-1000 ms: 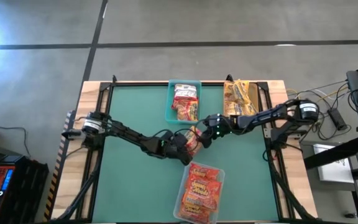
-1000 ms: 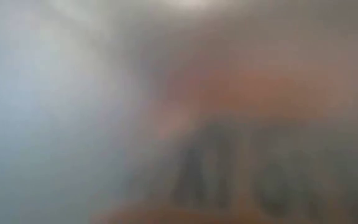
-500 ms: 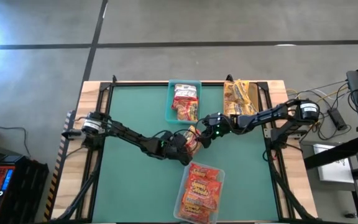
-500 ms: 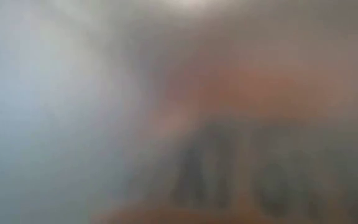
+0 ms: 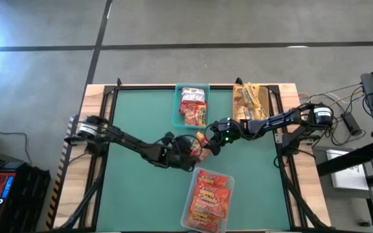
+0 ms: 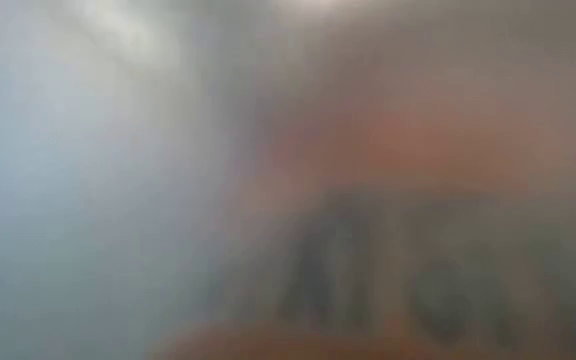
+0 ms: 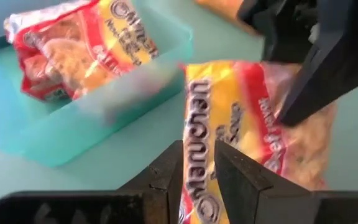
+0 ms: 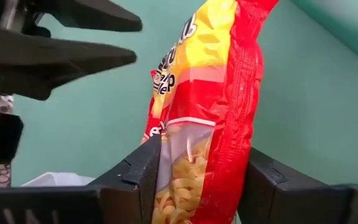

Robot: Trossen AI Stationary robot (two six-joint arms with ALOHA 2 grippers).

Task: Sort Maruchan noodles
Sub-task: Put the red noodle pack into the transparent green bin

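**Right gripper on one yellow-and-red packet, near the teal bin**

High view: left gripper (image 5: 192, 150) and right gripper (image 5: 207, 142) meet just off the teal bin's (image 5: 177, 107) near end, on the green table (image 5: 128, 116). The yellow-and-red packet (image 5: 200, 144) sits between them. Teal bin holds red-and-white packets (image 5: 192, 105). Tan bin (image 5: 250, 102) beside it holds yellow packets. Clear bin (image 5: 190, 207), on the far side of the grippers from the teal bin, holds red-orange packets (image 5: 209, 194).

Low view: blocked by something right against the lens, nothing usable.

Left wrist view: left fingers (image 7: 166, 171) are pressed nearly together, clear of the packet. Right gripper's dark fingers (image 7: 316, 68) grip it. Teal bin (image 7: 104, 115) just beside the packet.

Right wrist view: right fingers (image 8: 143, 165) clamp the packet (image 8: 210, 112), which stands upright between them, noodles visible through the clear part. Left gripper (image 8: 55, 46) close beside it.
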